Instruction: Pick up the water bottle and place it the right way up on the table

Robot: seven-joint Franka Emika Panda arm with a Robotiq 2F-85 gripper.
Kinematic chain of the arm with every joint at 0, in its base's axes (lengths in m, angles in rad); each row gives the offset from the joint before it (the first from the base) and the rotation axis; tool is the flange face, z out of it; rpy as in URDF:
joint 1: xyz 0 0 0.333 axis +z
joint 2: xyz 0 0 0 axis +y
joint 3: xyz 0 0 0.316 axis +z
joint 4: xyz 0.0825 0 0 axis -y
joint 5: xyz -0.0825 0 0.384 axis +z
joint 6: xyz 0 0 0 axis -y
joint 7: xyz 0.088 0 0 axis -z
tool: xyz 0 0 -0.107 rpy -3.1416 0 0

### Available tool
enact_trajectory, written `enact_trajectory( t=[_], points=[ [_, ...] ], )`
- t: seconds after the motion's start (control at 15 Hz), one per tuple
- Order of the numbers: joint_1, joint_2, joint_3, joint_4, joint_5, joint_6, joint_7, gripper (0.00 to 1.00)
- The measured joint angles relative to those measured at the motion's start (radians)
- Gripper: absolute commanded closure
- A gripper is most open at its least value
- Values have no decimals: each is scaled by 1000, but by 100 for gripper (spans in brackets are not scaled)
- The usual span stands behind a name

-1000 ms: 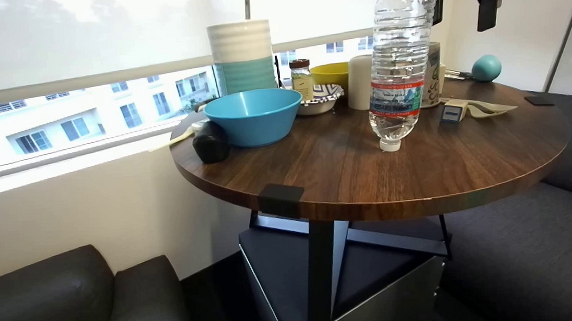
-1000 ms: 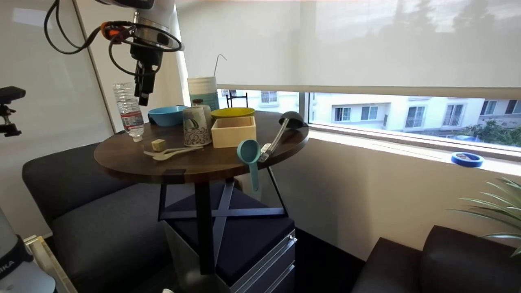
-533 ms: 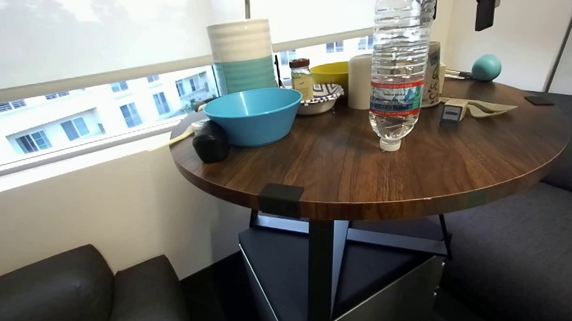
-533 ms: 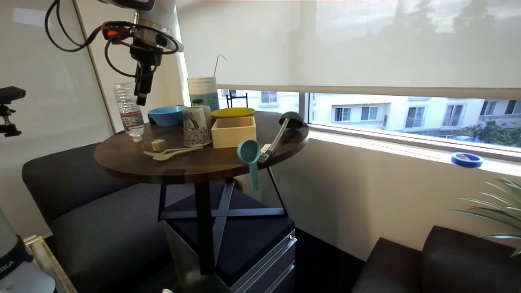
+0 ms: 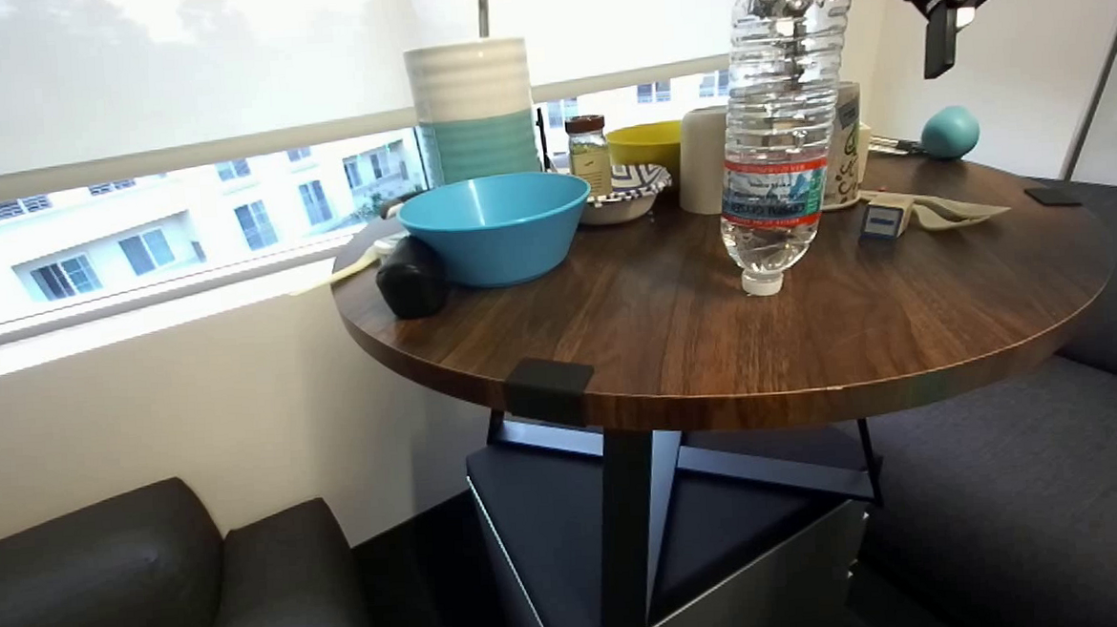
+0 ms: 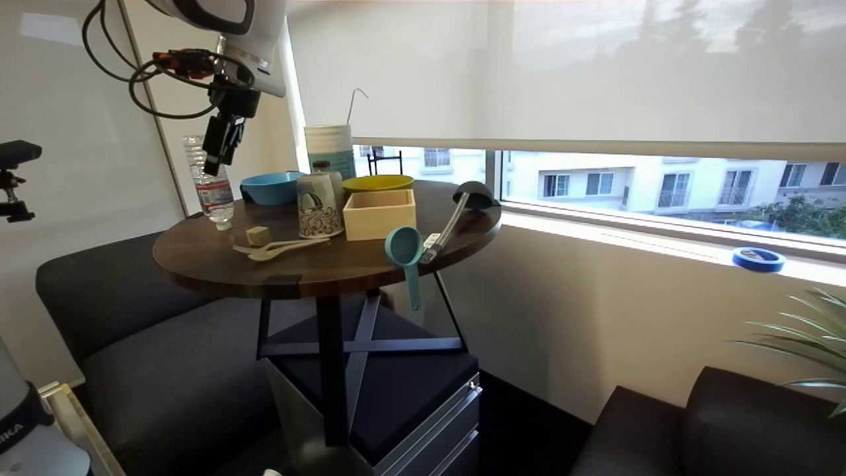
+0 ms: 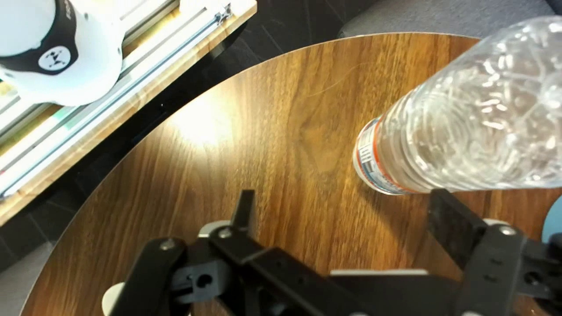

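Note:
The water bottle [image 5: 778,120] is clear and ribbed, with a red, white and blue label and a white cap. It stands upside down, cap on the round dark wood table [image 5: 675,346]; it also shows upside down in an exterior view [image 6: 213,192]. My gripper [image 6: 219,165] is open beside the bottle's upper half, tilted. In the wrist view the gripper [image 7: 342,193] has its fingers wide apart with nothing between them. There the bottle [image 7: 474,118] lies up and right of the jaws, and the right fingertip overlaps its edge; whether they touch I cannot tell.
A patterned cup [image 6: 319,206], a wooden box [image 6: 380,221], a small wooden block [image 6: 258,235] and plastic cutlery [image 6: 277,249] are near the bottle. A blue bowl [image 5: 497,231] and a black object [image 5: 411,278] stand across the table. A teal scoop [image 6: 404,248] overhangs the edge.
My gripper has tilted and its fingers have moved toward the bottle, leftward in an exterior view; more of its linkage shows behind the bottle. The bottle has not moved.

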Motion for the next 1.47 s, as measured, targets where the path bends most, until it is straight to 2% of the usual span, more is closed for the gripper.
enact_trajectory(
  t=[0.47, 1.13, 1.47],
  points=[
    [-4, 65, -11, -14, 174, 6, 101, 0],
    [-11, 129, -24, -52, 332, 37, 129, 0],
    [-11, 162, -26, -53, 355, 36, 129, 0]
  ],
)
